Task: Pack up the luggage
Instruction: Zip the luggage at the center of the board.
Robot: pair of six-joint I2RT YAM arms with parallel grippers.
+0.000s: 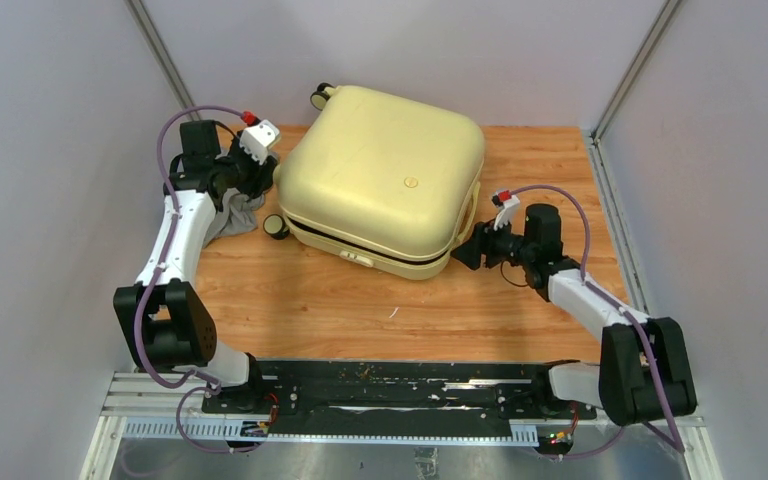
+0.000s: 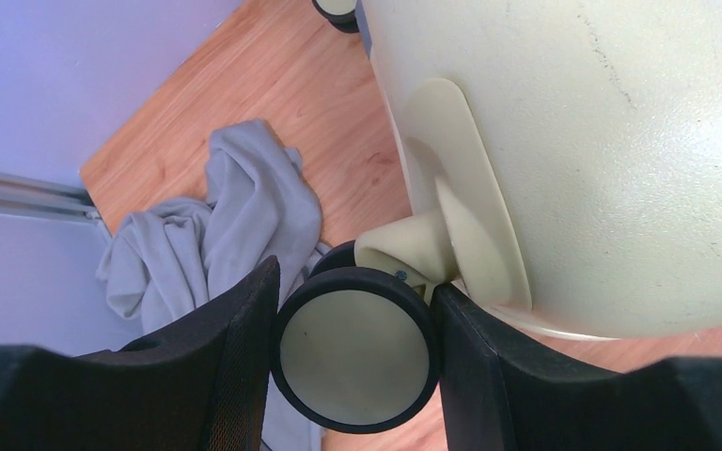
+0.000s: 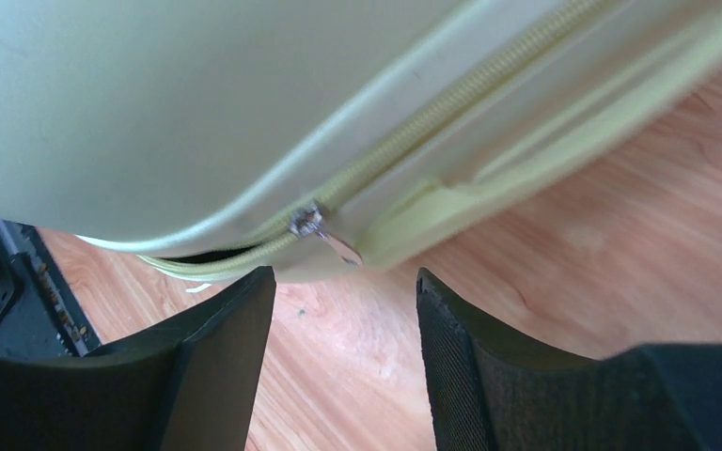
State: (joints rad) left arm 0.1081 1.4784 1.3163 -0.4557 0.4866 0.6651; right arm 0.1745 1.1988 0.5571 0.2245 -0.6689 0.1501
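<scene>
The luggage (image 1: 390,175), a pale-yellow hard-shell case, lies flat on the wooden table with its lid down. My left gripper (image 1: 274,216) is at its near-left corner, shut on a black-and-cream wheel (image 2: 355,349), with a finger against each side of the tread. My right gripper (image 1: 460,250) is at the case's right side and stands open with nothing between its fingers (image 3: 235,319). Just beyond its tips hangs the metal zipper pull (image 3: 324,233). A dark gap shows in the seam left of the slider; to the right the zipper (image 3: 451,108) is closed.
A crumpled grey cloth (image 2: 216,221) lies on the table beside the luggage's left side, close under my left arm (image 1: 185,225). A second wheel (image 1: 320,97) sticks out at the far corner. Walls enclose the table on the left, right and back.
</scene>
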